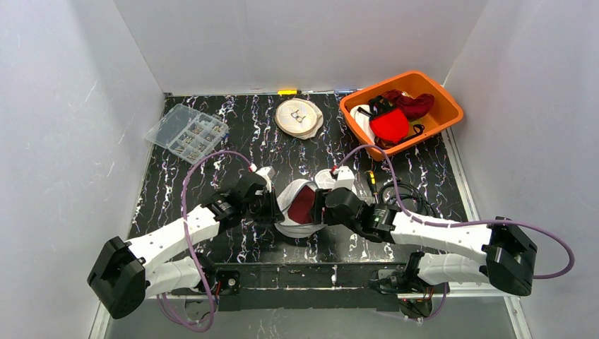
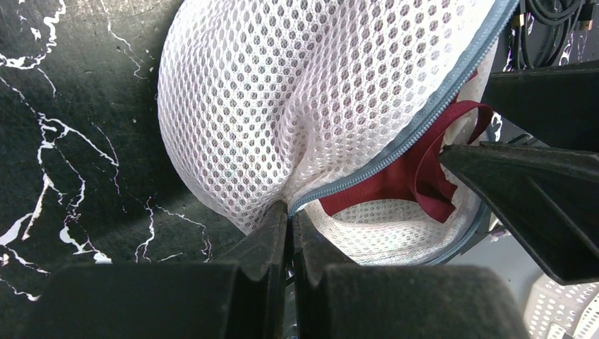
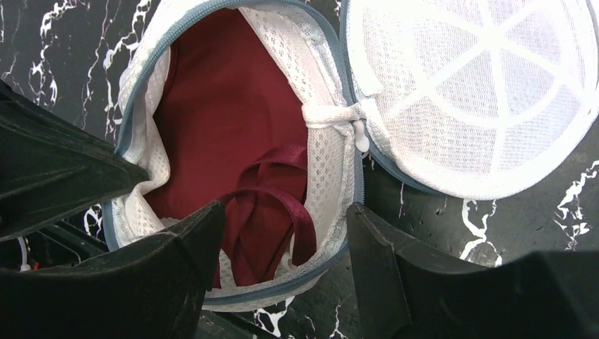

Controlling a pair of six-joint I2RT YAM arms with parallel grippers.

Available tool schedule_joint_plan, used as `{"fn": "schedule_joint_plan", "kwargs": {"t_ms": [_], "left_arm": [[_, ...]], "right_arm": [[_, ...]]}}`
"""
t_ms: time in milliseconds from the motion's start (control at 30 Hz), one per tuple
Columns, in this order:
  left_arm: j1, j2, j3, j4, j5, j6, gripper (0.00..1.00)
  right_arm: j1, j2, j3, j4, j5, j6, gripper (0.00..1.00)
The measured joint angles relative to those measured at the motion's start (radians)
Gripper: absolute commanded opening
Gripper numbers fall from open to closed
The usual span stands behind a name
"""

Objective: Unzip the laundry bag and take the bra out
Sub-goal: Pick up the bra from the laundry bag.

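Right wrist: bra strap (image 3: 268, 159) between fingers of wide-open right end effector (image 3: 282, 219); left end effector (image 2: 288, 226) clamps laundry bag (image 2: 268, 106).

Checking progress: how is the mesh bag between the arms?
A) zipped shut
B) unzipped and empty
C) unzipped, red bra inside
C: the bag gapes open along its zipper, and the red bra lies inside it.

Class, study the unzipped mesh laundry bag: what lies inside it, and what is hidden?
Inside the laundry bag lies a dark red bra, one strap looping toward the zipper. Its edges tuck under the white mesh, so its full shape cannot be seen.
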Motion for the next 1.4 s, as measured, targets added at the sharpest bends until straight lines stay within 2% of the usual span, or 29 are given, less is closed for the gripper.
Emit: {"fn": "schedule_joint_plan", "kwargs": {"t_ms": [300,533,867,1067,1400], "left_arm": [[-0.025,0.000,-0.001,0.013,-0.036,0.013,0.00],[-0.047,0.015,-0.001,0.013,-0.065,0.024,0.00],[-0.060,0.027,-0.001,0.013,-0.091,0.031,0.00],[-0.060,0.027,-0.001,0.012,-0.100,0.031,0.00],[-0.061,0.026,-0.001,0.012,-0.125,0.026,0.00]], "right_arm": [[0.000,-0.083,-0.011,-0.010,0.000,-0.024,0.73],[0.000,-0.069,0.012,0.000,-0.014,-0.067,0.70],[0.000,0.059,0.097,0.049,-0.039,-0.146,0.70],[0.000,0.170,0.166,0.042,-0.032,-0.191,0.69],[0.000,0.253,0.186,-0.010,0.001,-0.214,0.68]]}}
